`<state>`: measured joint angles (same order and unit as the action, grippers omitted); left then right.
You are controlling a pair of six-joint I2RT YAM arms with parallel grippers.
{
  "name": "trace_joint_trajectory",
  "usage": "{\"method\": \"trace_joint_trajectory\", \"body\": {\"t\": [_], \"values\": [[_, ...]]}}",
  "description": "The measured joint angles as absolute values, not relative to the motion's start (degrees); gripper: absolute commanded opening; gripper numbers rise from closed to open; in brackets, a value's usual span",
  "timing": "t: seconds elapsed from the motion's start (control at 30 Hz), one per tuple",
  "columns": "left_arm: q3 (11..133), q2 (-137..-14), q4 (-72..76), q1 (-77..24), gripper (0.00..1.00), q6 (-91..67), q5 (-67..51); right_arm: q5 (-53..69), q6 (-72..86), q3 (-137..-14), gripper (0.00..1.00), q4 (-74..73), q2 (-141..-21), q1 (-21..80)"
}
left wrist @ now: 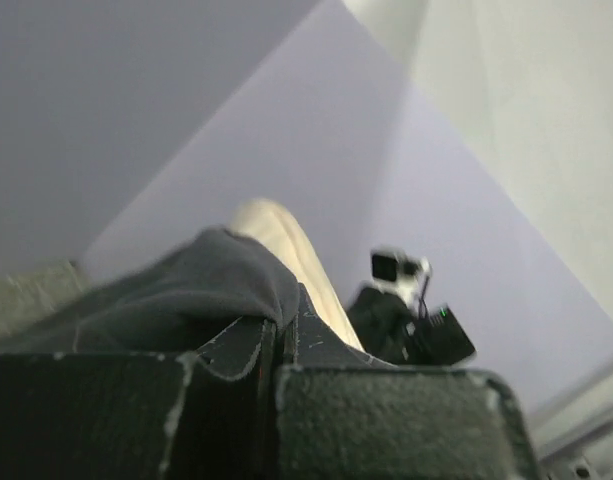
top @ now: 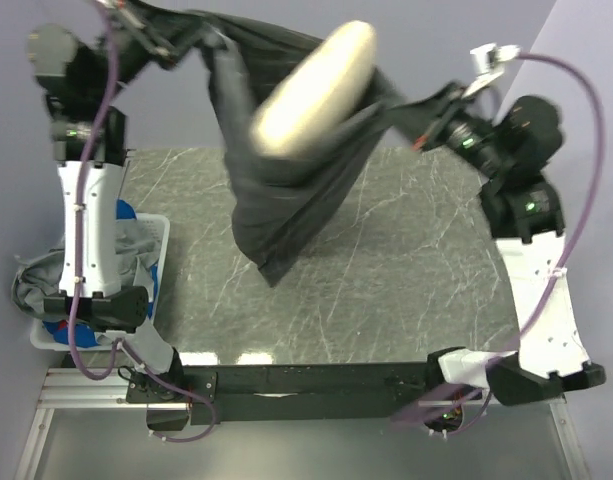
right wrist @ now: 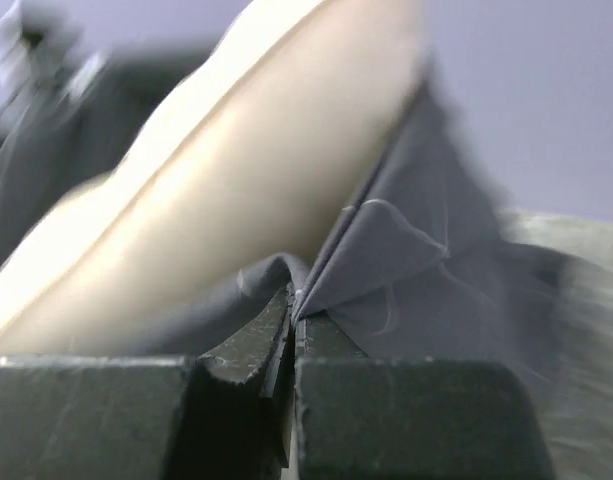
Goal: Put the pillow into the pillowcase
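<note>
Aloft: one pillowcase point(top: 286, 200) and one pillow point(top: 316, 90) hung above the far half of the table point(top: 416, 260), clear of its top.
Pillowcase material: dark charcoal fabric, limp and creased, with loose light threads at the hem in the right wrist view point(right wrist: 426, 260); its grid pattern could not be made out.
Pillowcase shape: the upper edge was stretched between both grippers, and the body draped to a narrow tail over the table centre.
Pillow: cream-white, soft, rounded and elongated, tilted and lying against the stretched upper edge; motion blur hid how far it sat inside.
Left gripper point(top: 164, 42): above the table's far-left corner, jaws clamped on a pillowcase fold point(left wrist: 186, 290); the pillow point(left wrist: 286, 245) showed just beyond.
Right gripper point(top: 426, 125): above the table's far-right side, jaws pinched on the pillowcase hem, with the pillow point(right wrist: 236, 180) touching the fabric just behind.
Table surface: one dark, marble-patterned slab with pale veins.
Bin point(top: 164, 235): one white container at the table's left edge, holding grey cloth point(top: 36, 285) and blue cloth point(top: 126, 212).
Cables: two purple, one per arm point(top: 111, 90) point(top: 586, 150).
</note>
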<state>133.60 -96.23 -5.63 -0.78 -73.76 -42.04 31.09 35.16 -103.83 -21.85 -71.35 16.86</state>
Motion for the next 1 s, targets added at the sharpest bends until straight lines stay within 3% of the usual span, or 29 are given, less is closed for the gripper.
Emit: {"method": "trace_joint_trajectory", "body": {"t": [0.07, 0.17, 0.37, 0.43, 0.53, 0.67, 0.73, 0.93, 1.0], "values": [[131.55, -95.35, -6.83, -6.44, 0.01, -71.02, -41.34, 34.33, 38.89, -103.83, 0.00, -21.39, -72.51, 6.61], [130.21, -95.22, -9.34, -11.79, 0.01, -67.61, -40.58, 36.60, 43.18, -102.67, 0.00, -17.85, -73.67, 2.52], [131.48, -97.56, -11.90, -5.06, 0.01, -66.43, -39.79, 32.93, 38.74, -101.21, 0.00, -19.73, -73.41, 26.00], [131.46, -98.52, -11.68, -2.37, 0.01, -67.20, -38.72, 32.62, 36.51, -100.97, 0.00, -21.34, -72.79, 28.58], [130.69, -98.80, -11.79, -2.61, 0.01, -66.67, -36.97, 33.28, 35.64, -101.58, 0.00, -22.20, -72.12, 21.69], [130.63, -98.78, -14.41, -13.82, 0.01, -60.82, -33.04, 39.86, 42.39, -101.08, 0.00, -19.57, -71.83, 3.03], [130.43, -98.78, -15.81, -18.52, 0.01, -58.81, -32.27, 41.36, 46.00, -100.51, 0.00, -17.91, -72.05, -1.43], [128.84, -98.70, -18.74, -19.40, 0.01, -54.50, -26.70, 43.05, 44.80, -106.80, 0.00, -20.60, -74.15, 6.90], [126.26, -98.63, -18.81, -19.64, 0.01, -53.69, -25.08, 44.80, 45.71, -109.69, 0.00, -20.71, -75.31, 5.28]]}}
